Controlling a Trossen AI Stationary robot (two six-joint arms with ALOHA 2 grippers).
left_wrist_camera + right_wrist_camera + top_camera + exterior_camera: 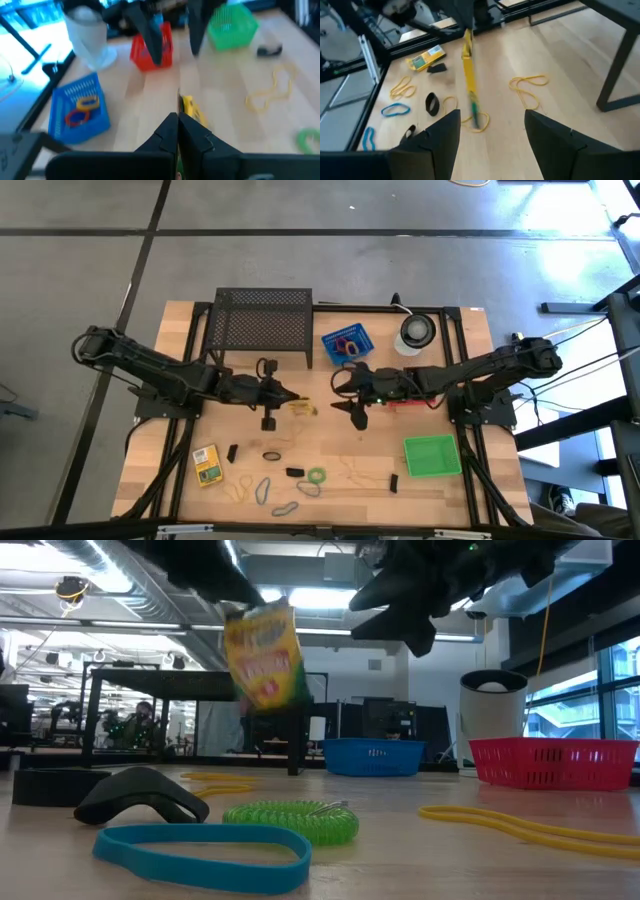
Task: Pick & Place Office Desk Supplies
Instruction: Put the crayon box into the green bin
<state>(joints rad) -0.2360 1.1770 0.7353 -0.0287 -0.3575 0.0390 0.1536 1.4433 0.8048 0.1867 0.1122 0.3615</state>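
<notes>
My left gripper [297, 399] hovers over the table's middle, shut on a yellow-green crayon box [265, 653] that hangs in the air. My right gripper [350, 405] faces it from the right, open, with the box [469, 75] edge-on a little ahead of its fingers and nothing between them. A second crayon box [206, 465] lies flat at the near left. Rubber bands [262, 490], a green coil [316, 476] and small black clips [293, 473] lie scattered along the near side. My left gripper pinches the crayon box by its upper end [240, 618] between its two shut fingers [172, 131]. The fingers come from the table's left, slanting slightly down. The box hangs tilted below them, lifted clear of the table.
A black mesh rack [262, 325] stands at the far side, with a blue basket [345, 345] and a tall white container with a dark rim [415, 332] to its right. A red basket [151, 50] sits under my right arm. A green basket [432, 455] stands near right.
</notes>
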